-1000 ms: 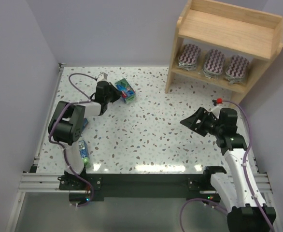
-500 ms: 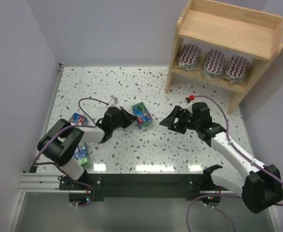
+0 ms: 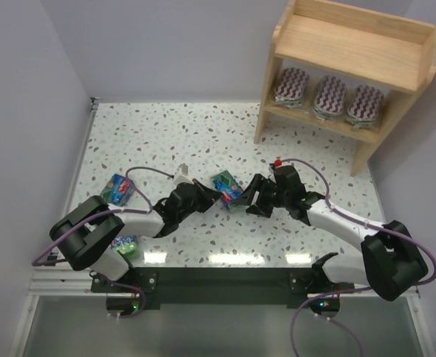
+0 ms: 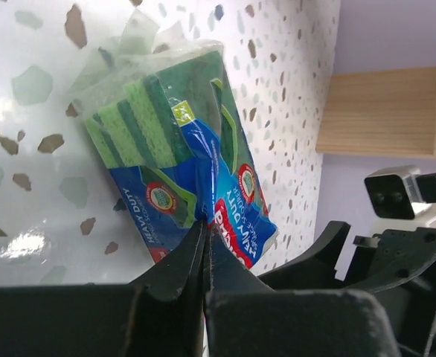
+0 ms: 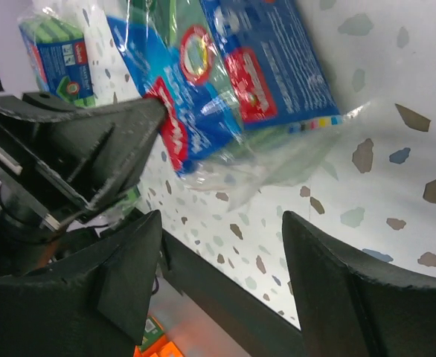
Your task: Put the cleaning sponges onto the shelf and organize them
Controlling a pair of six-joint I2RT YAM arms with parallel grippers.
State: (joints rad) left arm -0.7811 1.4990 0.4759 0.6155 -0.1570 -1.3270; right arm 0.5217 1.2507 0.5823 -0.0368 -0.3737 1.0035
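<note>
Only the left wrist view shows the grip itself: the two fingers of the left hand (image 4: 203, 230) are pressed together on the clear wrapper of a rectangular green sponge pack with a blue-and-red label (image 4: 177, 152). This pack is tilted above the white speckled surface (image 4: 24, 171); I cannot tell if it touches it.

The right wrist view gives the other side. The right hand (image 5: 222, 219) has its fingers wide apart, and the same pack (image 5: 233, 82) is just ahead of them, not between them.

From above, both hands meet near the middle of the surface, with the pack (image 3: 227, 187) between them.

I count three green packs. One is held, a second green pack (image 3: 119, 188) lies near the left arm, and a third green pack (image 3: 126, 243) is mostly hidden under that arm.

Three oval packs with maroon-and-white zigzag stripes (image 3: 329, 95) stand side by side on the lower tier of the light wooden two-tier shelf (image 3: 352, 44). In the left wrist view, only a cut-off piece of this shelf (image 4: 382, 111) appears.
</note>
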